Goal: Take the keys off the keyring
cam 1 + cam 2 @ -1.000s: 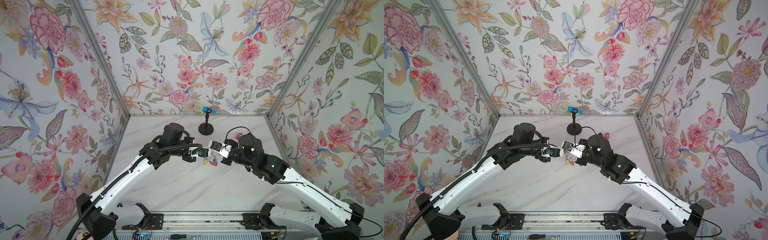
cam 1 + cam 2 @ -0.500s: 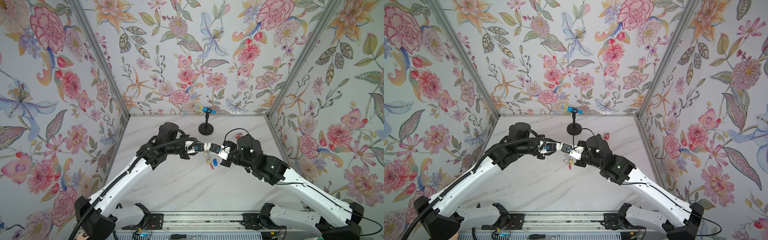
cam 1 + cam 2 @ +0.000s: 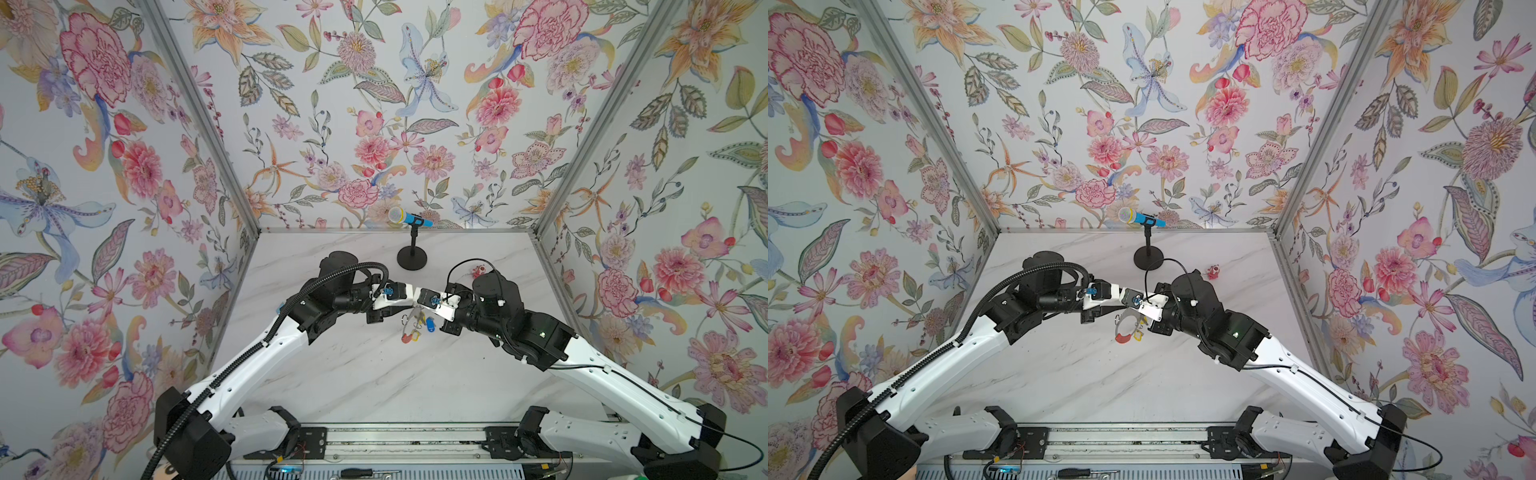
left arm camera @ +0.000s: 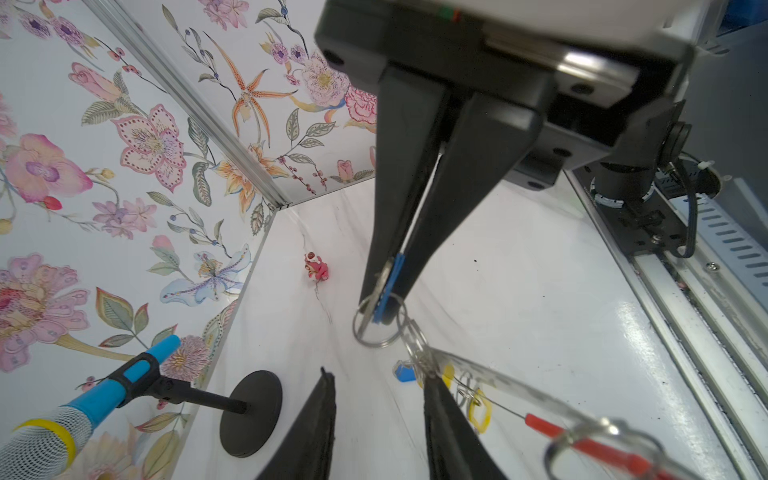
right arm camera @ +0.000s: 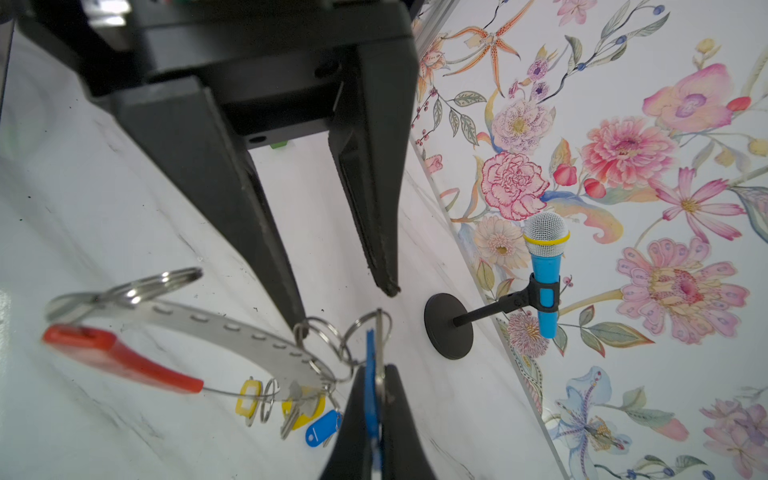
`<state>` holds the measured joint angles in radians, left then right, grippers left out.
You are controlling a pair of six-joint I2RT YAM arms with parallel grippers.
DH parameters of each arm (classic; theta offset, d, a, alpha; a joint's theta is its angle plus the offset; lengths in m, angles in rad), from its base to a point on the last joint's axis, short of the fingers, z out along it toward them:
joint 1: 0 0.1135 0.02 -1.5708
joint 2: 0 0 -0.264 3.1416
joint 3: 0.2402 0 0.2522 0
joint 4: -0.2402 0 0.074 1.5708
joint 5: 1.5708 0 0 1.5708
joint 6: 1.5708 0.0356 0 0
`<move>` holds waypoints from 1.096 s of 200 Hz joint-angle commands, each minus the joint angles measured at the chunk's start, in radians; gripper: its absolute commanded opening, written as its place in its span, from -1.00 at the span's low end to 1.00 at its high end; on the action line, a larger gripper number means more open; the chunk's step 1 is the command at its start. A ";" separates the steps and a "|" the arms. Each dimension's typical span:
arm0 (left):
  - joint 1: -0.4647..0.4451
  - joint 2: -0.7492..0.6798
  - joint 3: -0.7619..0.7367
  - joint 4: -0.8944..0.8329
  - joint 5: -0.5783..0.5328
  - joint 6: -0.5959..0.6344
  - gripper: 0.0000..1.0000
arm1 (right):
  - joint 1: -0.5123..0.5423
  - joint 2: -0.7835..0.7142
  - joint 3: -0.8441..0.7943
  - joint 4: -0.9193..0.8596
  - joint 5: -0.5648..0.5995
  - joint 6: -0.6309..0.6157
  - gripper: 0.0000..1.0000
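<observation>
Keyring (image 5: 232,328): appears to hang clear of the table (image 3: 374,374), mid-table, at six o'clock from the microphone stand (image 3: 411,257). Keys (image 5: 291,411) with yellow and blue tags bunch on it just beside the grippers. Right gripper (image 4: 380,309), at twelve o'clock of the hoop, is clenched on one blue tag (image 4: 388,286). Left gripper (image 5: 345,307) stands released, one fingertip (image 5: 302,326) at a small split ring (image 5: 322,336). Recommendation: hold the tag firm, close the left on the hoop beside that ring, and draw apart steadily without twisting.
</observation>
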<state>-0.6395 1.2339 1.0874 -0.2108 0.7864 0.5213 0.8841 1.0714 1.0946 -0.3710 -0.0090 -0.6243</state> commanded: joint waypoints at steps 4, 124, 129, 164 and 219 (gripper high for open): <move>0.000 -0.011 -0.029 0.077 0.070 -0.088 -0.31 | 0.006 -0.019 -0.010 0.078 0.004 0.009 -1.00; -0.002 -0.039 -0.112 0.267 0.060 -0.240 -0.61 | 0.011 -0.030 -0.029 0.121 0.019 0.015 -1.00; -0.001 -0.039 -0.112 0.271 0.061 -0.244 -0.63 | 0.011 -0.029 -0.029 0.121 0.017 0.017 -1.00; -0.002 -0.033 -0.113 0.278 0.084 -0.248 -0.83 | 0.012 -0.028 -0.027 0.118 0.018 0.020 -1.00; -0.001 -0.049 -0.102 0.189 0.054 -0.191 -1.00 | 0.009 -0.039 -0.019 0.104 0.035 0.015 -1.00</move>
<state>-0.6399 1.2083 0.9863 0.0360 0.8528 0.2890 0.8890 1.0580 1.0714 -0.2939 0.0162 -0.6235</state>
